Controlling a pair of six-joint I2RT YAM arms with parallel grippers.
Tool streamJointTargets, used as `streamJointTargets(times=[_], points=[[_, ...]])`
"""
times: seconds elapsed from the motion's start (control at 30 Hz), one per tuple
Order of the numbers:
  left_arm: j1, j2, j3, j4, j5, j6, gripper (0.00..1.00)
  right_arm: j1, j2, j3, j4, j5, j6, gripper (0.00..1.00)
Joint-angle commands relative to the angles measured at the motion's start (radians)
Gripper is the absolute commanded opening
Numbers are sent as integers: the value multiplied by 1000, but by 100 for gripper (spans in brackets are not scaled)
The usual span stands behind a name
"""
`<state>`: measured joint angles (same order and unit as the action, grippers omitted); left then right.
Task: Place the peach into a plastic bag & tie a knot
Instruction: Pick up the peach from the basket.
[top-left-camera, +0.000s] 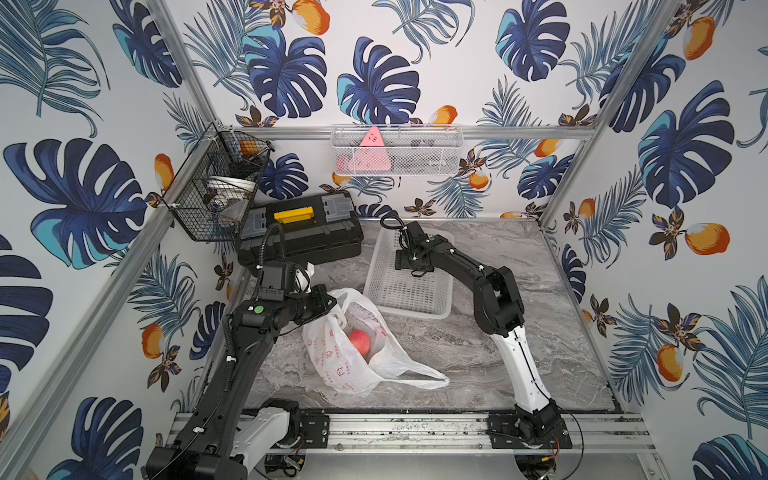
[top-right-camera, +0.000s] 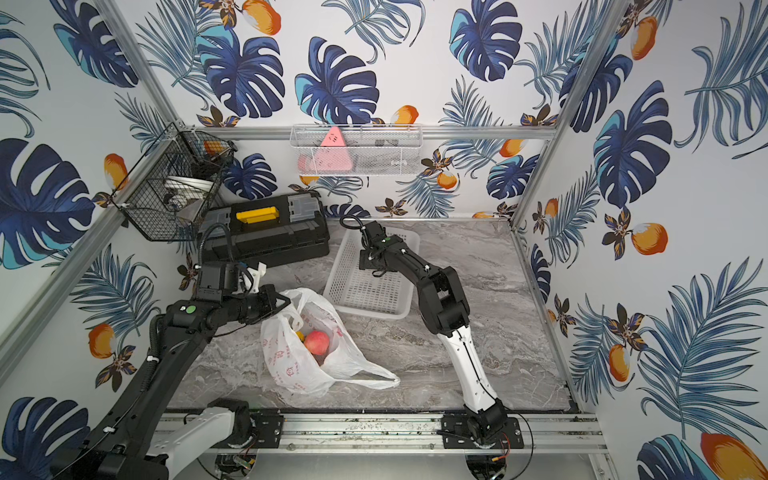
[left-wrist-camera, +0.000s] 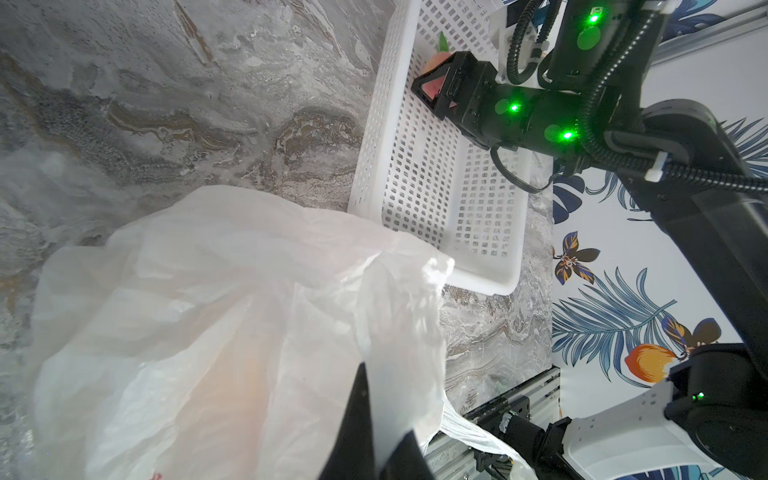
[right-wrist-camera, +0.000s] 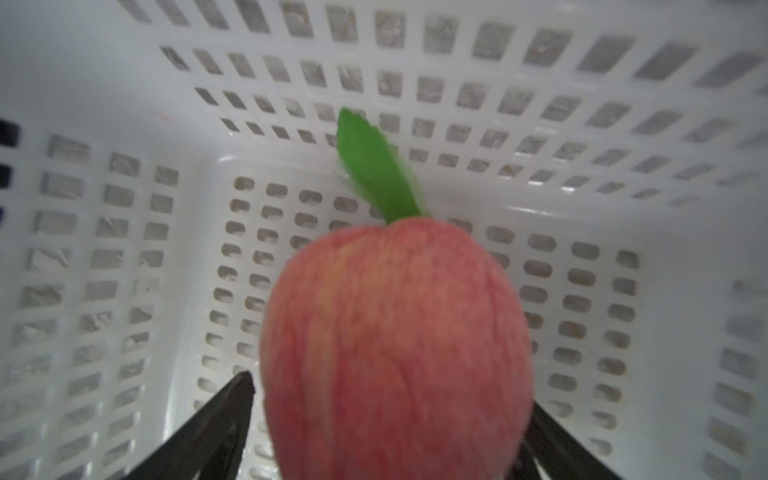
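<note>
The plastic bag (top-left-camera: 332, 365) (top-right-camera: 286, 365) (left-wrist-camera: 208, 311) lies open-mouthed on the marble table, with a red round fruit (top-left-camera: 359, 341) (top-right-camera: 316, 341) inside. My left gripper (top-left-camera: 332, 301) (top-right-camera: 286, 301) (left-wrist-camera: 386, 400) is shut on the bag's upper edge and holds it up. The other handle loop (top-left-camera: 424, 378) trails flat toward the front. The peach (right-wrist-camera: 395, 353) (left-wrist-camera: 434, 62), pink with a green leaf, sits in a corner of the white perforated basket (top-left-camera: 415, 299) (top-right-camera: 365, 291) (left-wrist-camera: 436, 187). My right gripper (right-wrist-camera: 390, 395) (left-wrist-camera: 432, 89) reaches down into the basket, open, one finger on each side of the peach. In both top views the peach is hidden.
A black toolbox (top-left-camera: 299, 232) with a yellow handle stands behind the left arm. A black wire basket (top-left-camera: 216, 187) hangs at the back left. A white mesh shelf (top-left-camera: 397, 149) hangs on the back wall. An aluminium rail (top-left-camera: 415, 432) runs along the front edge.
</note>
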<state>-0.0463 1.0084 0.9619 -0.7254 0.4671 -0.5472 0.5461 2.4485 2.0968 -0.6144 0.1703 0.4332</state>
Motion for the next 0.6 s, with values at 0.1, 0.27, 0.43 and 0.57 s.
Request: streamJointTargets(times=[0.1,0.27,0.43,0.57], points=[[-4,-5,-2,12,-9,8,0,-12,55,72,35,18,-36,89],[-5,-3,1,8,-15,11,0,-17,74,104,16,17,-45,79],[-6,-1,5,12,-15,9,0,-16,-9,15,79,18,-45,58],[-7,-3,-2,16,-13,6,0,-11,-77,-36,115,21,-54,46]])
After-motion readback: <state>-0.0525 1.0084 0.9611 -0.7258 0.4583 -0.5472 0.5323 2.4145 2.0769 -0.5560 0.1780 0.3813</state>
